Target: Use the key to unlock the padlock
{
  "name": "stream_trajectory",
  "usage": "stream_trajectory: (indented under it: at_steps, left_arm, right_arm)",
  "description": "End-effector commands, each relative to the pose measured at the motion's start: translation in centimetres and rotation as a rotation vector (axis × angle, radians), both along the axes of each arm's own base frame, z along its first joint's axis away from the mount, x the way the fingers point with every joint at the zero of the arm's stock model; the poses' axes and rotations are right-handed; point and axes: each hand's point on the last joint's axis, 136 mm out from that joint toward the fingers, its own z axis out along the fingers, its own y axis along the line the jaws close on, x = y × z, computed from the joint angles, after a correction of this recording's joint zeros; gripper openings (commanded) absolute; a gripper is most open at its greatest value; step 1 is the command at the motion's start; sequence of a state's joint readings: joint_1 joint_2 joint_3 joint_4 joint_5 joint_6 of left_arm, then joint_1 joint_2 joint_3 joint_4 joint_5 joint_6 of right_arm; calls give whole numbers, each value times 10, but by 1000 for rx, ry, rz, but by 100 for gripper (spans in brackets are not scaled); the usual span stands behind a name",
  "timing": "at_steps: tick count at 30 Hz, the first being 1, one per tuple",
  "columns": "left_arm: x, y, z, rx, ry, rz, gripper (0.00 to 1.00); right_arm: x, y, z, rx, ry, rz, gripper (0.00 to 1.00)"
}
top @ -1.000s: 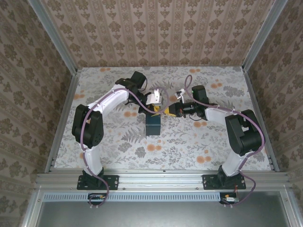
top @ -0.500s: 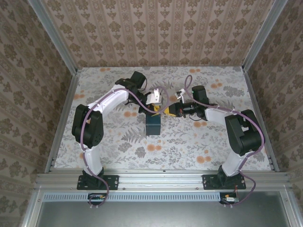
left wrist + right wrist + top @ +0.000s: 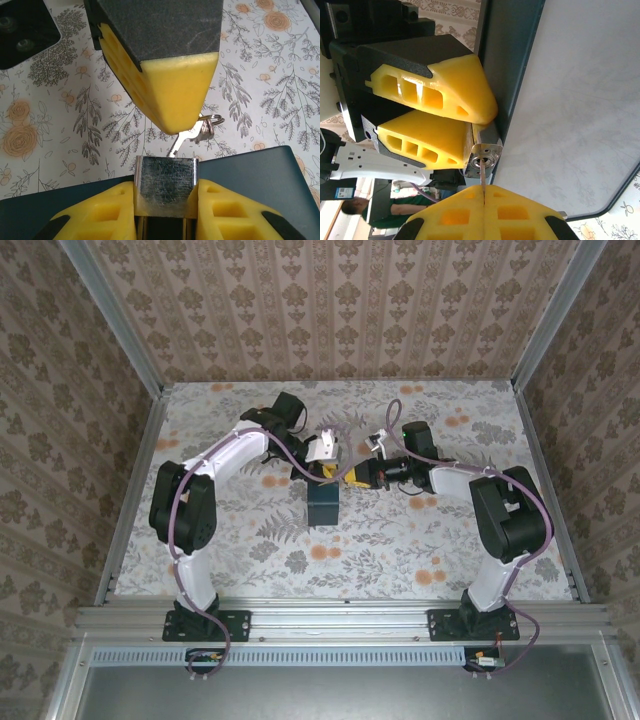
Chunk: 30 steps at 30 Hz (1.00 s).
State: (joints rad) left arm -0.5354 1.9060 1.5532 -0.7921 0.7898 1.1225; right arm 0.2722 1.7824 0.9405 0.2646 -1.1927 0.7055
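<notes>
Close beside padlock [image 3: 165, 185], blue box [image 3: 324, 508].

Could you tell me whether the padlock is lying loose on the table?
No, the padlock is clamped between the yellow left fingers.

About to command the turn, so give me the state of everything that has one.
left gripper: shut on the padlock.
right gripper: shut on the key.
padlock: keyhole facing the key; locked or not, cannot tell.
key: tip in the keyhole.
</notes>
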Motion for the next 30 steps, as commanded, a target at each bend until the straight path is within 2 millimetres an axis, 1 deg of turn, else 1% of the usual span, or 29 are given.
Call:
stream_trajectory:
  at_steps: [1,4,11,19,25,26,29,30]
  left_arm:
    - [-34,-5,18,-60,38,-114,14]
    - [-38,-3,22,-54,40,-145,13]
    - [-39,-4,22,-51,37,-163,12]
    - [-45,-4,27,-70,41,-185,12]
    - [-44,-2,21,-50,41,-183,14]
    - [-44,-2,20,-45,44,-181,16]
    - [-43,-3,18,-37,45,-172,24]
    - [-42,-3,17,-35,43,-169,30]
  right_arm:
    - [3,6,12,3,-60,21,0]
    - [-4,6,13,12,-58,47,0]
    - [-19,1,17,-9,-57,91,0]
    - [-23,0,12,-11,-53,121,0]
    - [-29,-6,12,-6,-50,123,0]
    - [-29,-7,12,-7,-49,122,0]
    - [-28,-6,11,-5,-48,123,0]
    - [-28,-6,12,-4,-51,123,0]
